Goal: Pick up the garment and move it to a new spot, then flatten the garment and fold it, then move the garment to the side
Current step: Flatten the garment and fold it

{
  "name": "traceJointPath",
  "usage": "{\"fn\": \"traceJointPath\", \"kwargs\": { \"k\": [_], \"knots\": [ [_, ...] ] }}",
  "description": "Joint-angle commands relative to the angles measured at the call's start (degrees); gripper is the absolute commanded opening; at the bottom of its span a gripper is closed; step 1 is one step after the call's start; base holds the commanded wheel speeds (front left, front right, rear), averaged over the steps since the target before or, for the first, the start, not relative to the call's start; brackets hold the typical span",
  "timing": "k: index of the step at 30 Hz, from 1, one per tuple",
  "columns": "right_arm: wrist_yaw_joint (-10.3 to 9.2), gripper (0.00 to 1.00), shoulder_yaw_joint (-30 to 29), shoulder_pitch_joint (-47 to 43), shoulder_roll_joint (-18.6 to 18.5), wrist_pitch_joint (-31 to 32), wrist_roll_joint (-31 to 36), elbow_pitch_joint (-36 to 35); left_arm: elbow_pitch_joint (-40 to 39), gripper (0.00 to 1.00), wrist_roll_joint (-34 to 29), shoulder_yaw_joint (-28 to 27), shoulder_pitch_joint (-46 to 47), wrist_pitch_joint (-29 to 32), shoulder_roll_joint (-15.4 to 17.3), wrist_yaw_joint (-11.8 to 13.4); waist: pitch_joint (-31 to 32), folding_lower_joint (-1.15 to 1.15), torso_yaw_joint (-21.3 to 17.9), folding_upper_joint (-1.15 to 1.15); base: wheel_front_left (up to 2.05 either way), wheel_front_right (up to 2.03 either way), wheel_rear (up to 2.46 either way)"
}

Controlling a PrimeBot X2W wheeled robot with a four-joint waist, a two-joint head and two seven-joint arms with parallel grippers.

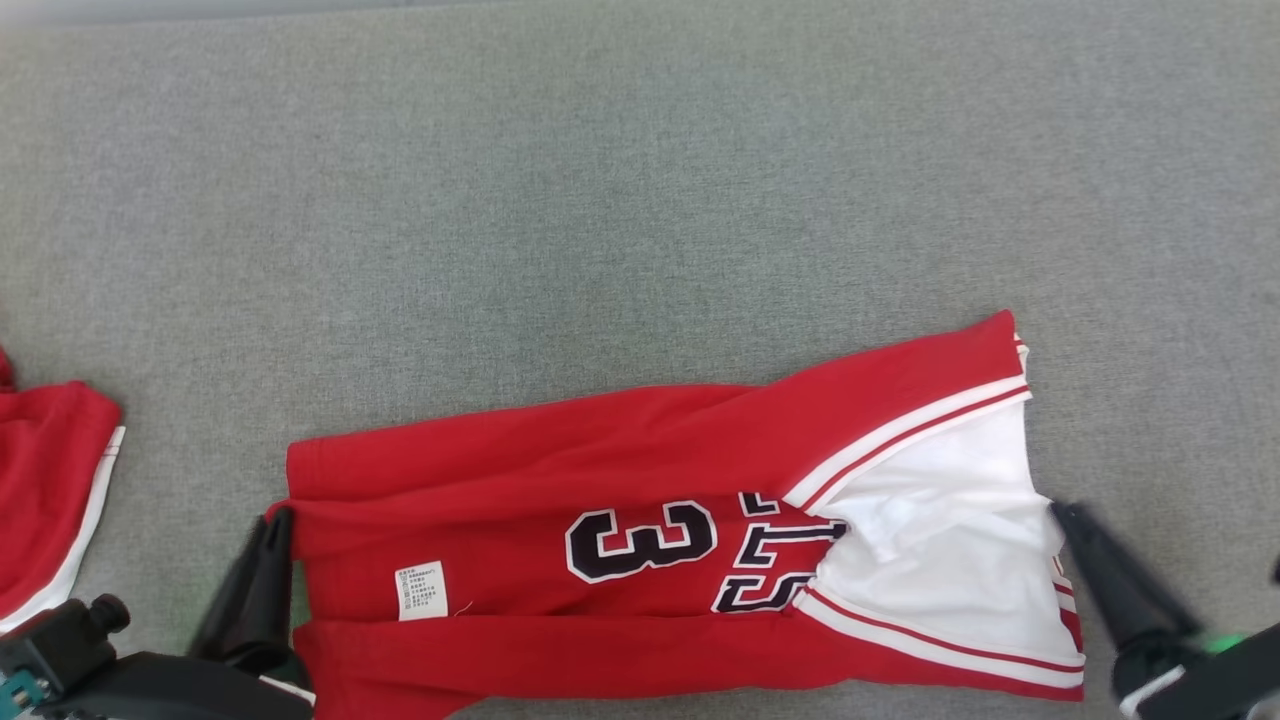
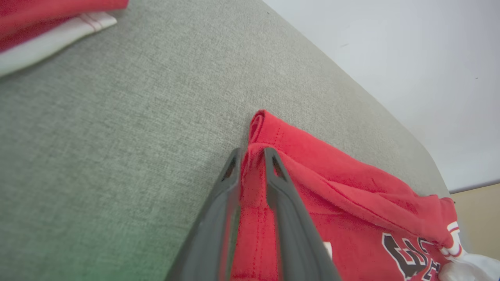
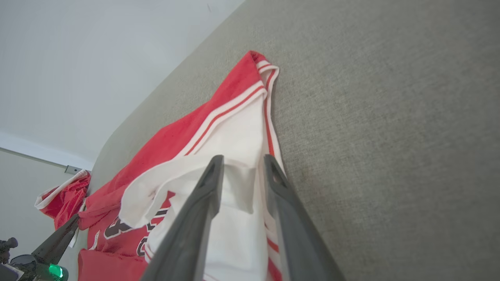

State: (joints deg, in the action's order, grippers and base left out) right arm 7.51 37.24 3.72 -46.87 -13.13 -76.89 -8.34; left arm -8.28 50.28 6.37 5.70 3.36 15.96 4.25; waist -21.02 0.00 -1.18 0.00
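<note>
Jaws narrow, garment [image 1: 600, 450] cloth between both pairs

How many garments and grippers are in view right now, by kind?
Garments: 2, the red jersey and a second red garment at the left edge
Grippers: 2, the left gripper and the right gripper
Total: 4

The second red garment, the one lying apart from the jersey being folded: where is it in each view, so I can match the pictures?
Head view: the second red garment lies at the far left edge, about mid-height.
Left wrist view: that garment is in the top left corner, with white trim below it.
Right wrist view: it sits at the lower left, beyond the jersey.
Shared landmark: the black number print on the jersey.
</note>
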Motion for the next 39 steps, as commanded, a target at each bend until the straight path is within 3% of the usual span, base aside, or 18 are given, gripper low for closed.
{"fn": "traceJointPath", "kwargs": {
  "k": [1, 4, 7, 8, 15, 22, 28, 39],
  "knots": [
    [-0.03, 1.0, -2.5, 0.5, 0.9, -1.0, 1.9, 0.7, 0.7, 1.0, -1.7, -0.4, -0.6, -1.7, -0.1, 0.7, 0.6, 0.0, -0.4, 0.0, 0.0, 0.0, 0.0],
    [-0.02, 1.0, -8.3, 0.7, 3.4, -2.0, 6.3, 2.4, 0.8, 1.0, -5.1, -0.4, -0.2, -5.0, -0.2, 2.1, 1.1, 0.0, -0.6, 0.0, 0.0, 0.0, 0.0],
    [-0.01, 1.0, -16.3, 1.1, 8.6, -2.0, 12.6, 3.2, 0.2, 1.0, -9.5, -0.2, 0.7, -8.7, -0.8, 4.7, 1.8, 0.0, -0.7, 0.0, 0.0, 0.0, 0.0],
    [-0.01, 1.0, -16.3, 1.1, 8.6, -2.0, 12.6, 3.2, 0.2, 1.0, -9.5, -0.2, 0.7, -8.7, -0.8, 4.7, 1.8, 0.0, -0.7, 0.0, 0.0, 0.0, 0.0],
    [-0.01, 1.0, -27.8, 2.2, 20.6, -2.1, 30.0, 1.6, -1.0, 1.0, -19.2, 2.8, 3.8, -15.0, -2.3, 9.1, 4.0, 0.0, 0.2, 0.0, 0.0, 0.0, 0.0],
    [-0.01, 1.0, -27.7, 3.2, 25.3, -1.6, 43.4, 3.0, -0.2, 1.0, -24.9, 4.7, 5.0, -17.5, -3.6, 11.1, 6.2, 0.0, 1.6, 0.0, 0.0, 0.0, 0.0],
    [-0.01, 1.0, -26.2, 2.3, 27.7, -1.2, 52.1, 4.8, 2.8, 1.0, -29.3, 6.0, 6.4, -18.3, -3.3, 9.5, 7.7, 0.0, 2.4, 0.0, 0.0, 0.0, 0.0],
    [-0.01, 1.0, -25.8, -1.1, 29.9, -0.2, 55.7, 7.5, 8.7, 1.0, -34.4, 5.6, 5.2, -18.5, -3.7, 7.0, 10.7, 0.0, 2.5, 0.0, 0.0, 0.0, 0.0]
  ]
}}
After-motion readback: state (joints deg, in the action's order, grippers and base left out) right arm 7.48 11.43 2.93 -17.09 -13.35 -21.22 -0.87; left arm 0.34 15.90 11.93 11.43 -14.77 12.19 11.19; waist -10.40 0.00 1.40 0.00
